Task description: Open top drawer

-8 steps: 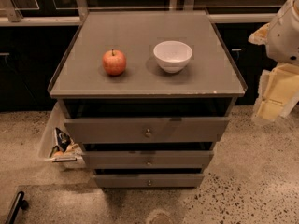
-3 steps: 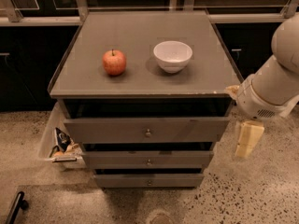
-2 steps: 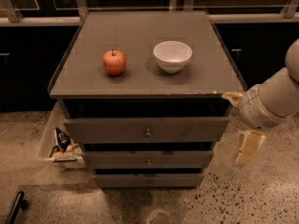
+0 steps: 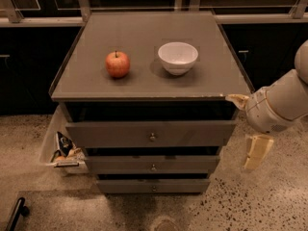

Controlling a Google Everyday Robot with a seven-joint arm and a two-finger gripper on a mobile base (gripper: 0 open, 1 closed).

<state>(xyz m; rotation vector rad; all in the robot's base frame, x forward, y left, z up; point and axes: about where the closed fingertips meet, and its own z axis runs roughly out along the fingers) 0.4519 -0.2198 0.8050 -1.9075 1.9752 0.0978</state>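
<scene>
Facing forward, top drawer (image 4: 120, 134) spans left-right; jaws beside its right end.

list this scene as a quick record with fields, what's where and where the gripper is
cabinet: grey three-drawer cabinet with a flat top
on top: red apple to the left, white round bowl to the right, apart
top drawer: widest grey drawer front with small round metal knob, nothing touching it
lower drawers: two narrower grey fronts below
gripper: cream gripper right of the cabinet, beside the top drawer's right end, off the knob
floor left: pale bin of packets
</scene>
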